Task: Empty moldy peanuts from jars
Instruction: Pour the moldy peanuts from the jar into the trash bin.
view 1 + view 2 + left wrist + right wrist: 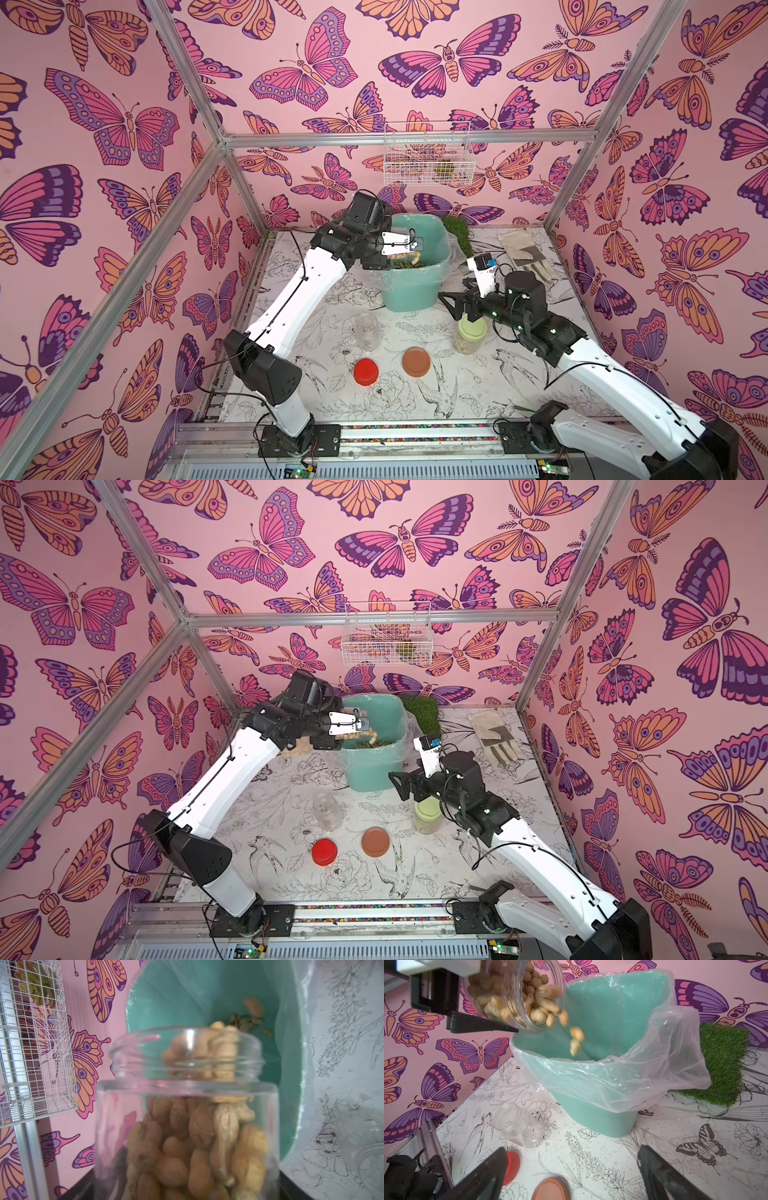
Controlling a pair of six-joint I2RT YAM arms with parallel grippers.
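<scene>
As the open jar (508, 995) is clamped in the left tool (405, 248) and tipped over the teal bin (591, 1111) at the far edge of the tabletop (685, 1178), moldy peanuts (544, 1012) are seen falling in. The tilt should be increased slowly, with the mouth inside the rim. The right tool (573, 1148) is spread apart, empty.

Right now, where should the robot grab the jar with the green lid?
Probably the jar by its clear body, just under the pale green lid, coming in level from the side: it stands upright, so the jaws can close across its straight walls.
</scene>
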